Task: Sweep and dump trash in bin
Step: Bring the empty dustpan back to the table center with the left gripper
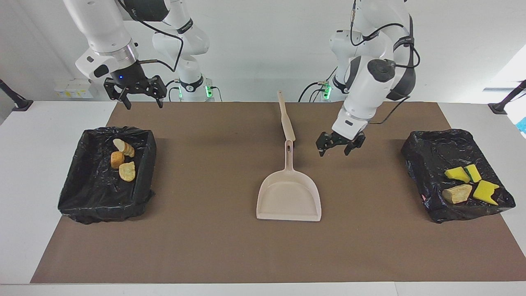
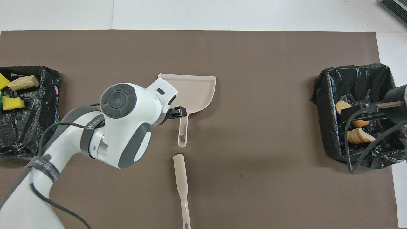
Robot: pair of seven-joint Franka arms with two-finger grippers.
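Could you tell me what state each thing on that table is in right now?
Dustpan: flat on mat, empty, released.
Brush: lying on mat, untouched.
Left gripper: open, empty, over mat.
Right gripper: open, empty, waiting.
Bread bin: three lumps inside.
Sponge bin: sponges, one lump inside.

The dustpan [image 1: 289, 196] and the brush [image 1: 286, 117] lie end to end down the middle of the surface [image 1: 205, 246], splitting it. Between them and each black-lined bin [image 1: 107, 172] [image 1: 456, 172] the brown mat is bare, as is the strip along the edge farthest from the robots. The left claw [image 1: 338, 147], spread open, hangs over the mat beside the dustpan's handle; the right claw [image 1: 141, 98], open too, hangs over the bin of bread lumps.
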